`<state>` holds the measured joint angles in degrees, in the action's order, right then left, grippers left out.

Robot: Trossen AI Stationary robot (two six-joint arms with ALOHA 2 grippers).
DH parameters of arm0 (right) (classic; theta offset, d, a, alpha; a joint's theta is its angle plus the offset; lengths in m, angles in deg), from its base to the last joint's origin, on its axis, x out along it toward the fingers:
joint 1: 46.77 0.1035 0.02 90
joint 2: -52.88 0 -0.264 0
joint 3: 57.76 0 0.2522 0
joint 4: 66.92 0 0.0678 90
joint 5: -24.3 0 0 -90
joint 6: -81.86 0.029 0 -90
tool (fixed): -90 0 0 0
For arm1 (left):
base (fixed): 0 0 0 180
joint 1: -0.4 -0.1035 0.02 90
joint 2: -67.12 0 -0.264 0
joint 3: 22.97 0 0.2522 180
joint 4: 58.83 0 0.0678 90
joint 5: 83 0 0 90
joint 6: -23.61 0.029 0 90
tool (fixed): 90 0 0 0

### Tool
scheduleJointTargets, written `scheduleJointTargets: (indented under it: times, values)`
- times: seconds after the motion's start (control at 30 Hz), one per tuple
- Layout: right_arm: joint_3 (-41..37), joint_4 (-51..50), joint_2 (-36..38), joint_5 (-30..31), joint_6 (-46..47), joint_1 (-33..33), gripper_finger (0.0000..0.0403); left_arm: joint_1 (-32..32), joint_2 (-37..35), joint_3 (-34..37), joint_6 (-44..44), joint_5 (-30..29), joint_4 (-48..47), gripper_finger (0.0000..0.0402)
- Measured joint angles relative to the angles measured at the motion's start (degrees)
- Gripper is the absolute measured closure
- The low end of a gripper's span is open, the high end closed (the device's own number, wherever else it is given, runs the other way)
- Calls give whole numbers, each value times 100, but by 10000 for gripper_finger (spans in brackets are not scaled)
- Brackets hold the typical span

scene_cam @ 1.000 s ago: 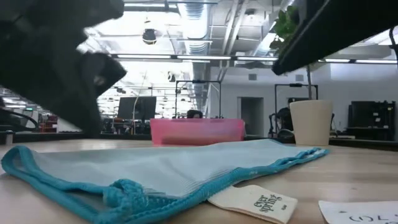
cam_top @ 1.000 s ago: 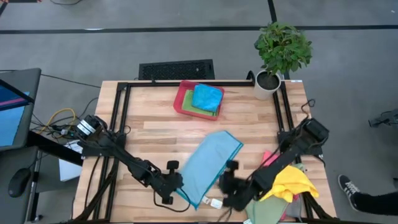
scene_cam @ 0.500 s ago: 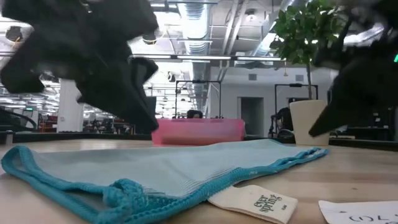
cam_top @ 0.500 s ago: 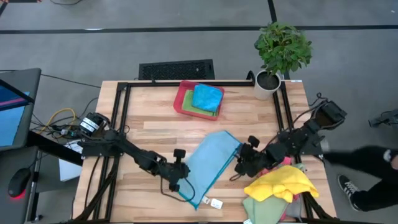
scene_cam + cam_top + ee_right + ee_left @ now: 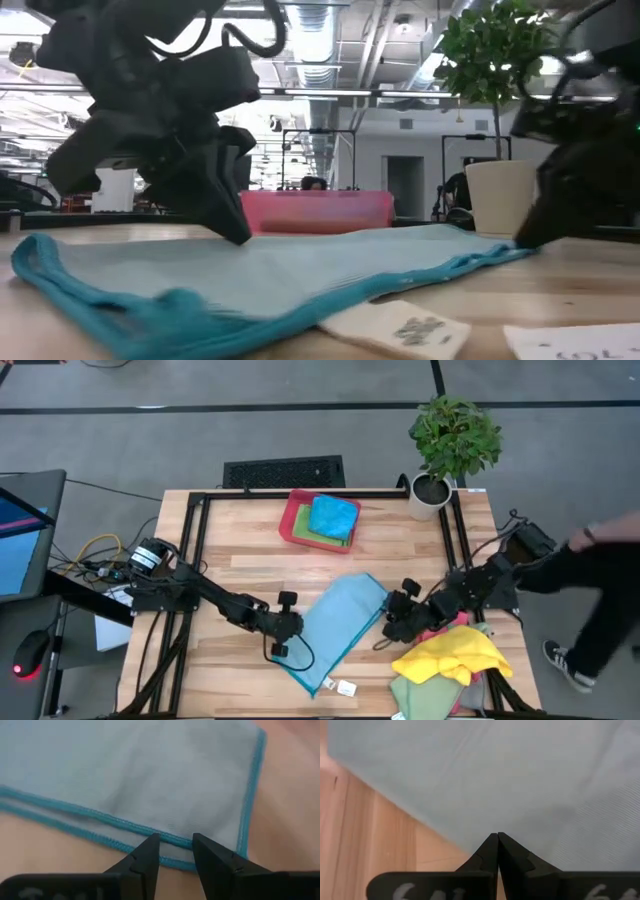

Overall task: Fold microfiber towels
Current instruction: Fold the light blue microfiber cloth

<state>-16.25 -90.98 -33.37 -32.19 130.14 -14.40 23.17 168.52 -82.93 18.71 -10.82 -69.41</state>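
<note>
A light blue microfiber towel [image 5: 340, 622] lies folded in a long slanted strip at the table's middle, flat on the wood, with a white label [image 5: 395, 325] at its near corner. My left gripper [image 5: 295, 630] is shut, its tips down on the towel by its left long edge. My right gripper [image 5: 390, 625] is open at the towel's right corner, its fingers astride the teal hem [image 5: 125, 826], where two edges lie stacked. More towels, a blue one on a green one [image 5: 332, 518], sit in the red tray [image 5: 293, 520]. My left gripper has its shut fingertips [image 5: 497, 840] set on the towel's top surface [image 5: 520, 795], a little in from the left long edge. It slants down from the table's left side [image 5: 238, 236]. The towel lies flat under the tips. My right gripper's fingertips [image 5: 152, 847] stand at the hem; I cannot tell whether they touch it.
A loose heap of yellow, green and pink towels [image 5: 450, 660] lies at the near right corner, just in front of my right arm. A potted plant [image 5: 452, 445] stands at the far right. A person's dark sleeve [image 5: 600, 565] reaches in beyond the right edge.
My left gripper has gone from the towel's near corner toward the far edge along its left side and sunk onto it. My right gripper has swung from near the label toward the right and far, to the towel's right corner. The near hem is still bunched.
</note>
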Motion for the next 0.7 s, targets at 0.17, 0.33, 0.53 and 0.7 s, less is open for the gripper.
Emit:
scheduleJointTargets:
  times: [0.17, 0.33, 0.53, 0.7]
  values:
    - [12, 133, 591, 259, -64, 60, 266, 2, 0, 0, 83, -38, 9, 401]
    - [15, 1715, 557, 315, -1050, 62, 270, 0, 0, 0, 301, 18, -39, 401]
    - [389, 3594, -420, -421, -2319, -8, 271, 127, -231, 0, 332, 229, -136, 401]
    - [1464, 3499, -1428, -1188, -2925, -44, 271, 431, -700, -2, -9, 264, -528, 401]
